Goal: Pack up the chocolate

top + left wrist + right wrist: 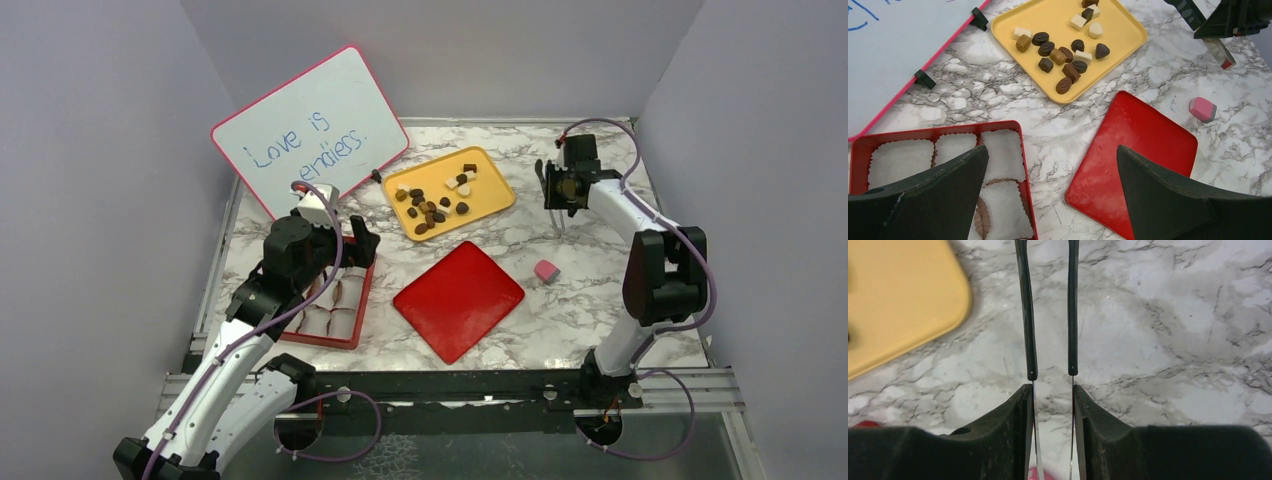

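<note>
Empty tweezers (1029,315) hang just off the yellow tray (492,192)
The right gripper (1053,390) holds them, tines narrowly spread (pinching nothing); the chocolate (432,207) lies on that tray to its left, so straddle one outlying piece, then squeeze gently.

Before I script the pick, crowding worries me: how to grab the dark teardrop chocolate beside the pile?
Probably from above, tweezers pinching the teardrop chocolate across its rounded body: it lies flat on the yellow tray, clear on three sides, neighbours only toward the pile.
</note>
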`<action>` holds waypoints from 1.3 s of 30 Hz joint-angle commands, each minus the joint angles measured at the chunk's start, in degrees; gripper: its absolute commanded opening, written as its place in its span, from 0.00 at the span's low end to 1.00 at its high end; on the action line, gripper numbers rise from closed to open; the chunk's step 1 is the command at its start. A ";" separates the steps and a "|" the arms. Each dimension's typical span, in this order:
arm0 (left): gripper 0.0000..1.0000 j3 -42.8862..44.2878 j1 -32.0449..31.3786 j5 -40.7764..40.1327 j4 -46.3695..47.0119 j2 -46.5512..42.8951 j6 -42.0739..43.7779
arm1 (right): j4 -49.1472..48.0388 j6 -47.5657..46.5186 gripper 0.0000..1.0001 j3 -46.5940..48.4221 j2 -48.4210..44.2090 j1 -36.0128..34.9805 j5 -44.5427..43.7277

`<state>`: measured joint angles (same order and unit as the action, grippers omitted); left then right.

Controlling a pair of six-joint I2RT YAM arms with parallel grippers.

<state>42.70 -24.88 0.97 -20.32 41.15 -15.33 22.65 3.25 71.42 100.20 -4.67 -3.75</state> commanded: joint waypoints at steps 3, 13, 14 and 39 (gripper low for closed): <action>0.99 -0.14 -0.16 -1.80 0.51 0.91 -0.74 | 9.70 4.10 0.37 2.51 -7.11 -4.34 0.06; 0.99 9.53 -0.19 1.85 1.95 8.50 -9.58 | 5.21 6.08 0.37 -4.29 -23.75 -15.74 15.90; 0.99 10.96 -0.17 2.23 2.42 9.50 -10.35 | 4.57 6.27 0.36 -4.92 -25.00 -16.47 17.04; 0.99 25.22 -0.16 10.56 5.02 31.00 -11.56 | -4.48 3.53 0.36 -10.93 -27.32 -29.56 31.15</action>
<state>68.99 -24.88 8.34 -16.69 70.39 -27.00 19.97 7.90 59.99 71.64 -32.69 26.24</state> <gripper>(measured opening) 0.990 0.366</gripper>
